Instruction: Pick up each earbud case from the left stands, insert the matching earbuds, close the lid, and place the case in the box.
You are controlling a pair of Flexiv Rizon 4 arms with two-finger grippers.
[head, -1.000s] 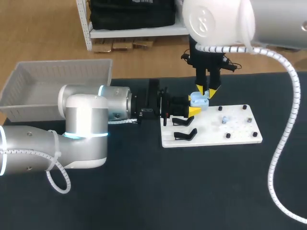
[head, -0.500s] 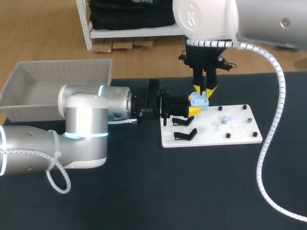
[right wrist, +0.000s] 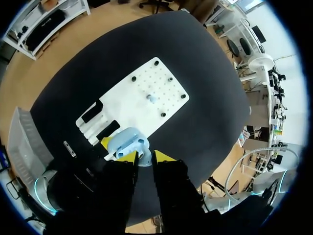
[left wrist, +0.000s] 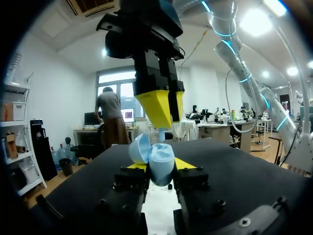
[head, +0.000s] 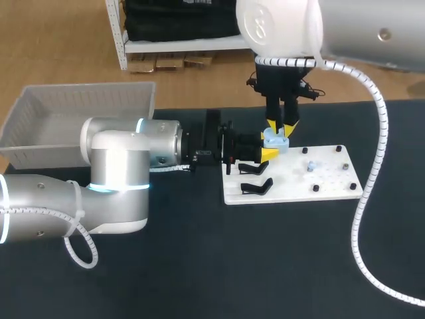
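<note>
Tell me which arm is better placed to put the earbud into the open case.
Right. The right gripper hangs just above the open earbud case with a small earbud between its fingers. The left gripper is shut on the case, so it should probably only hold it.

The right gripper [right wrist: 145, 157] sits in the middle of the picture, its two yellow tips pinching a tiny light blue earbud [right wrist: 145, 159] between them. Just ahead of the tips is an open light blue plastic earbud case [right wrist: 128, 141]. Farther ahead lies a flat white board with holes [right wrist: 132, 100], holding another little blue earbud [right wrist: 150, 98] and, at its end nearest the case, two black stands [right wrist: 91, 112].
</note>
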